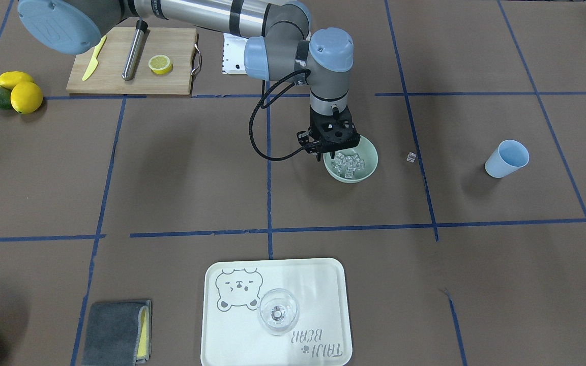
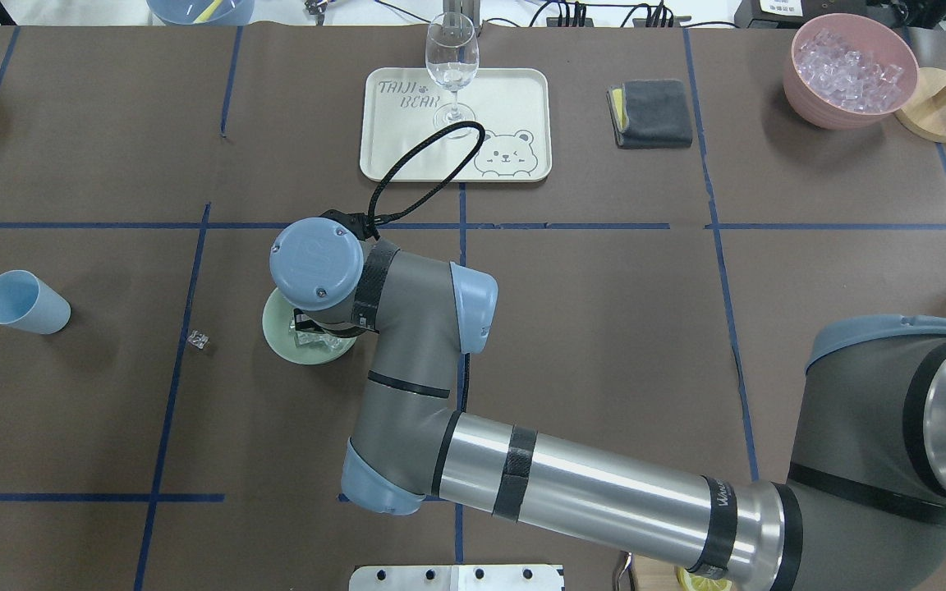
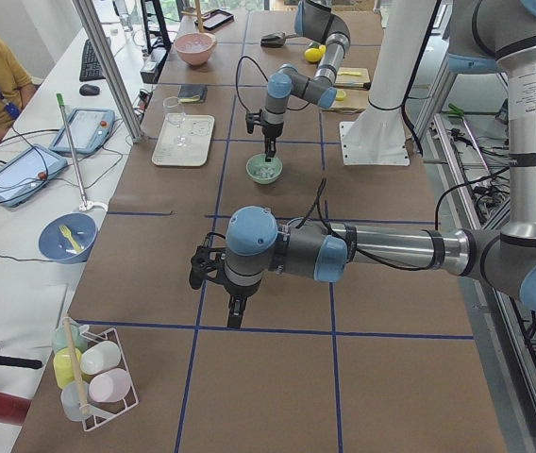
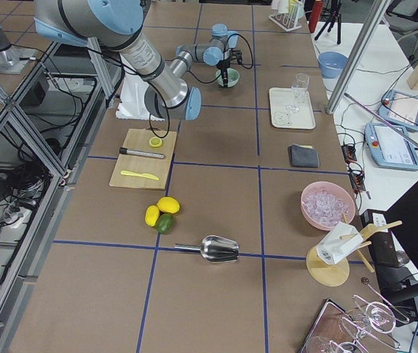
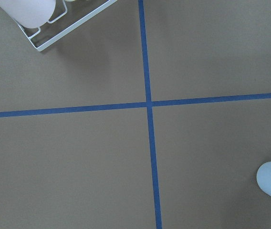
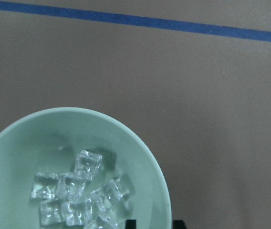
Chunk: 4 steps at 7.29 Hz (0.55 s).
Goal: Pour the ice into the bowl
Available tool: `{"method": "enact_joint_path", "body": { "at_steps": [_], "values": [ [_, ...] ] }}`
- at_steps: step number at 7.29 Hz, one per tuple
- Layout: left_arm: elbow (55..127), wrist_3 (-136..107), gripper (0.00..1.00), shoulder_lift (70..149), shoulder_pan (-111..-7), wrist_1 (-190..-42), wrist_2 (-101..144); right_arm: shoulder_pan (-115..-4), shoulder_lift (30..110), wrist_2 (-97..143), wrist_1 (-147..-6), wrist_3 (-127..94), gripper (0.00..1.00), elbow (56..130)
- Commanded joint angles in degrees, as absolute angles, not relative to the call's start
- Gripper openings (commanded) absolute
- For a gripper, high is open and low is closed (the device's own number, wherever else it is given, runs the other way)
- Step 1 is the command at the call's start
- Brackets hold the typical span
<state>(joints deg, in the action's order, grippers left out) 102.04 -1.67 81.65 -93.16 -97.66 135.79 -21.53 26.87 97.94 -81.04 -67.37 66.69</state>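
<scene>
The pale mint-green bowl stands on the table with a handful of clear ice cubes inside. It also shows in the overhead view and the right wrist view, with the ice lying in its bottom. My right gripper hangs at the bowl's rim. Its two dark fingertips show apart at the wrist view's lower edge, with the rim between them. One stray ice cube lies on the table beside the bowl. My left gripper hovers over bare table; I cannot tell whether it is open or shut.
A blue cup stands upright, away from the bowl. A tray holds a wine glass. A pink bowl of ice, a grey cloth, a cutting board and lemons lie around.
</scene>
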Motion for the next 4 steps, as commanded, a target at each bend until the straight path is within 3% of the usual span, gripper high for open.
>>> {"method": "enact_joint_path", "body": {
  "at_steps": [1, 4],
  "values": [
    [102.0, -1.7, 1.0, 81.7, -93.2, -97.7, 135.8, -21.6, 26.7, 98.1, -81.0, -67.5, 0.0, 67.1],
    [101.9, -1.6, 1.0, 81.6, -93.2, -97.7, 135.8, -25.3, 27.2, 101.7, -83.9, -66.5, 0.0, 72.7]
  ]
}}
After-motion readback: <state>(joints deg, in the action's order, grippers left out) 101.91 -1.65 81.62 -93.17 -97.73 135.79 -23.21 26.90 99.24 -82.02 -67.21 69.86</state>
